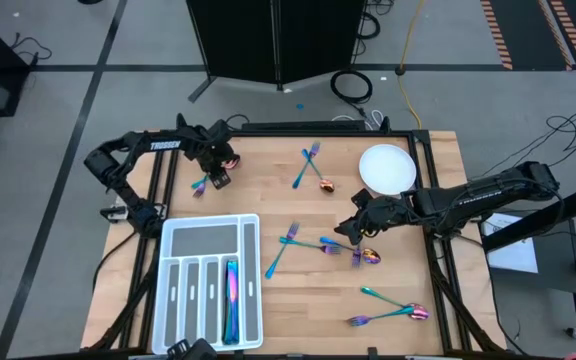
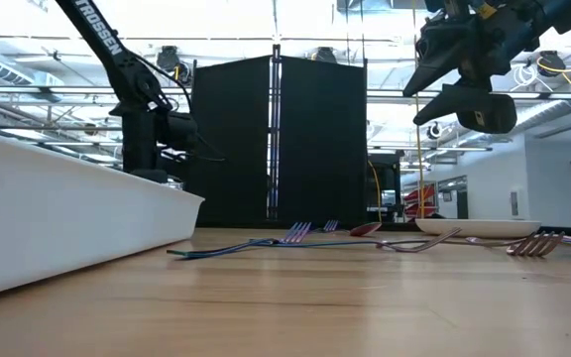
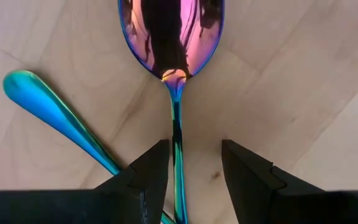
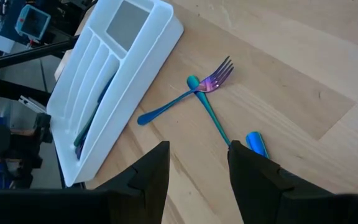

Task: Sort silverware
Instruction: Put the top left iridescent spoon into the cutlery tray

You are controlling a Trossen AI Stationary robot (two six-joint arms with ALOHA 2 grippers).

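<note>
Both grippers' jaws stand apart: left gripper [image 3: 194,177] straddles a spoon [image 3: 173,37] handle, seemingly ungripped; right gripper [image 4: 197,174] hovers empty.

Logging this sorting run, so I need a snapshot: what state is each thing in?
Left pincer: open, astride spoon handle on table.
Right pincer: open, empty, raised.
Tray: some silverware in one slot.
Plate: empty.
Crossed forks: loose on table.

I see rainbow silverware [image 1: 313,245] scattered flat on the tabletop [image 1: 408,270]: crossed forks in the middle, spoons near the right edge, and some pieces lying inside the tray [image 1: 173,235].
</note>
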